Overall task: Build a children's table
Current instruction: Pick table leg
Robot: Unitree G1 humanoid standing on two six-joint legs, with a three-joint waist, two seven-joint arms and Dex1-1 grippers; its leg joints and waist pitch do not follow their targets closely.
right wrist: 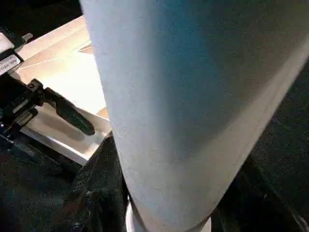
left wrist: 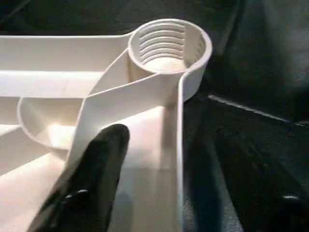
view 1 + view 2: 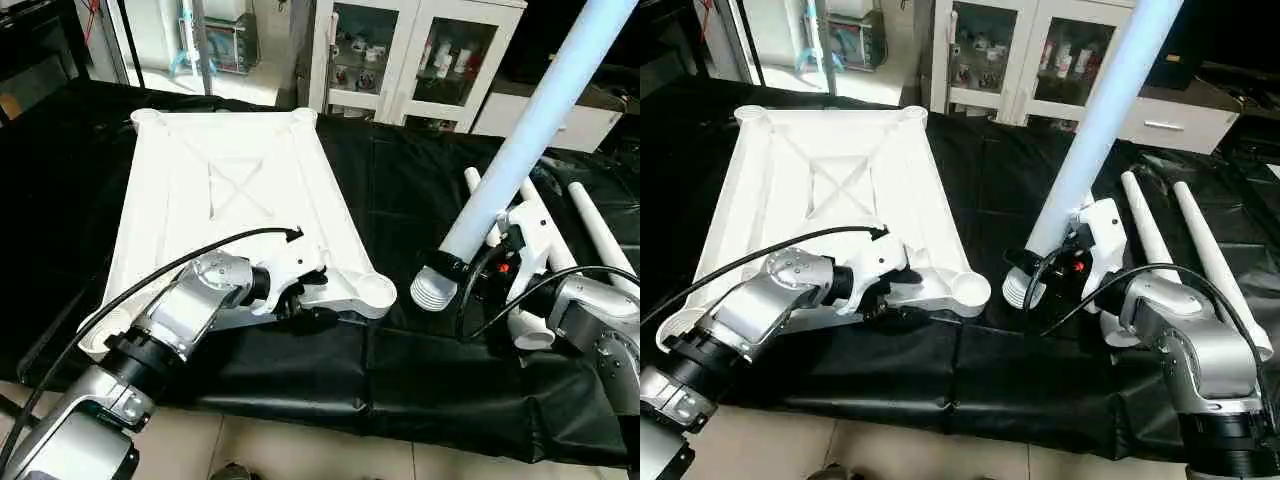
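Silver forearms frame the black-draped surface (image 3: 400, 400). Left hand (image 3: 300, 312) straddles the ribbed white tabletop's (image 3: 220, 190) rim (grip uncertain); right hand (image 3: 1065, 262) clamps a smooth tapered leg (image 3: 530, 130).

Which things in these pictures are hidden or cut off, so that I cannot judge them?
- Held leg: its upper end is cut off by the top edge of the eye views.
- Right gripper: jaws partly hidden behind the leg in the right wrist view.
- Left gripper: one jaw shows on each side of the tabletop rim.
- Spare legs: near ends partly hidden by the right arm.
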